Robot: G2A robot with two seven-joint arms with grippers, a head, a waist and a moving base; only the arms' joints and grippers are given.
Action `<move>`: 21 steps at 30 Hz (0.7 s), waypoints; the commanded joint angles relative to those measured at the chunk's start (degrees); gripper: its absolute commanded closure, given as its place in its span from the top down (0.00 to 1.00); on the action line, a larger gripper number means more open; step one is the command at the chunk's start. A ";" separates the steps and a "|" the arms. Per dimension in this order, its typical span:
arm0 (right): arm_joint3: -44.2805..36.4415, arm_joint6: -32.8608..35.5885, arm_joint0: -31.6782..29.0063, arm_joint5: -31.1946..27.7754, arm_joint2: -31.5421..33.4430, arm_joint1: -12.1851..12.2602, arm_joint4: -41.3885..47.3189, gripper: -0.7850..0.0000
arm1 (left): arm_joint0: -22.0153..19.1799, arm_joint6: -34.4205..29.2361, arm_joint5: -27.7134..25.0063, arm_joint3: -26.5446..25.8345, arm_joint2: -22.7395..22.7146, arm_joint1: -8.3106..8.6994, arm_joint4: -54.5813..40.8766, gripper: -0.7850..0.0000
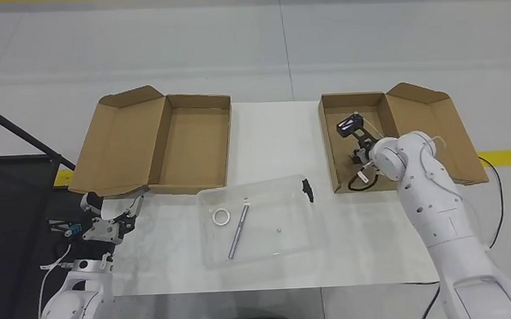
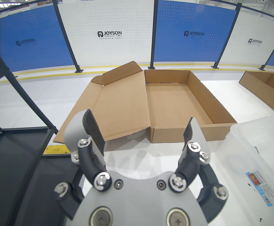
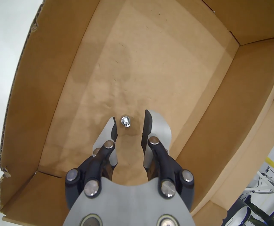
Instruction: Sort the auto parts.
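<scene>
A small silver bolt (image 3: 125, 121) lies on the floor of the right cardboard box (image 3: 149, 64), between the spread fingers of my right gripper (image 3: 130, 122), which is open and hangs just above it. Seen from above, that gripper (image 1: 358, 151) is inside the right box (image 1: 328, 148). A clear plastic bin (image 1: 276, 244) at the table's middle holds a white ring (image 1: 221, 216), a metal rod (image 1: 238, 231) and a tiny part (image 1: 278, 230); a black part (image 1: 307, 190) sits at its far right corner. My left gripper (image 2: 141, 128) is open and holds nothing, at the table's left edge (image 1: 125, 218).
The left cardboard box (image 1: 195, 145) lies open with its lid flap folded out to the left and its floor (image 2: 177, 102) bare. The bin's corner (image 2: 252, 139) is close to the left gripper. A black frame stands off the table's left side.
</scene>
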 commanded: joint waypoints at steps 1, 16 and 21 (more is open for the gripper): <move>-1.27 0.22 -0.44 0.26 0.62 0.21 -0.11 0.48 | 0.00 0.00 0.00 0.00 0.00 0.00 0.00 1.00; -43.60 5.67 -18.90 -13.76 10.62 3.76 13.75 0.80 | 0.00 0.00 0.00 0.00 0.00 0.00 0.00 1.00; -50.28 8.23 -23.59 -17.87 6.88 4.06 17.98 0.73 | 0.00 0.00 0.00 0.00 0.00 0.00 0.00 1.00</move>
